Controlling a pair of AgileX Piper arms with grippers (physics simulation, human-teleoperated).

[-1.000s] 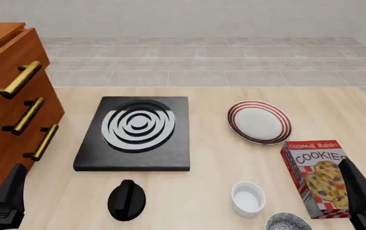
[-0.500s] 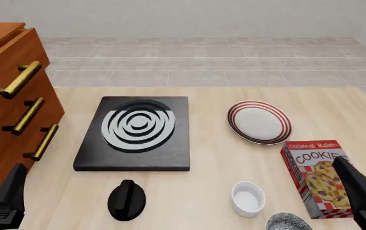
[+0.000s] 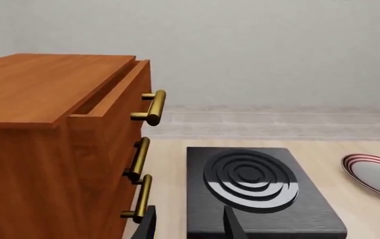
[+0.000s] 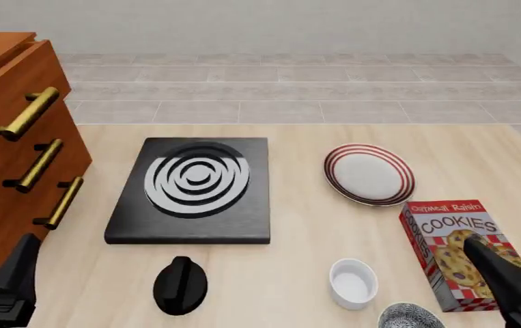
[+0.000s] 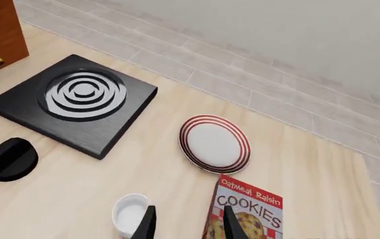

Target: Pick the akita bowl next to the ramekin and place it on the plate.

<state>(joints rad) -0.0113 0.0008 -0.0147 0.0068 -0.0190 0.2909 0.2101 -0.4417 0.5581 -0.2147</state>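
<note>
So far nothing of the task looks done: the akita bowl [image 4: 412,317] sits on the table at its near edge, toward the near right corner, just beside the ramekin [image 4: 352,283] and partly cut off by the front view's lower border. The plate [image 4: 369,173] lies bare in the right half of the table, well apart from the bowl, with the cookie box [image 4: 458,251] standing between them on the right. What is left, as I judge it, is the whole job: reach, grasp, lift, carry past the box and set down.

The right gripper [image 5: 187,225] has its fingers parted with nothing between them; it hangs over the ramekin and the box. The left gripper [image 3: 188,226] is likewise spread and empty, parked near the left corner beside the wooden drawer cabinet [image 3: 57,149].

Only the front view shows the bowl; the right wrist view takes in the ramekin, box, plate, black stove [image 5: 73,102] and black knob-like object [image 5: 8,158], but the bowl probably lies just under its frame. The left wrist view adds the cabinet's brass handles and a sliver of the plate
</note>
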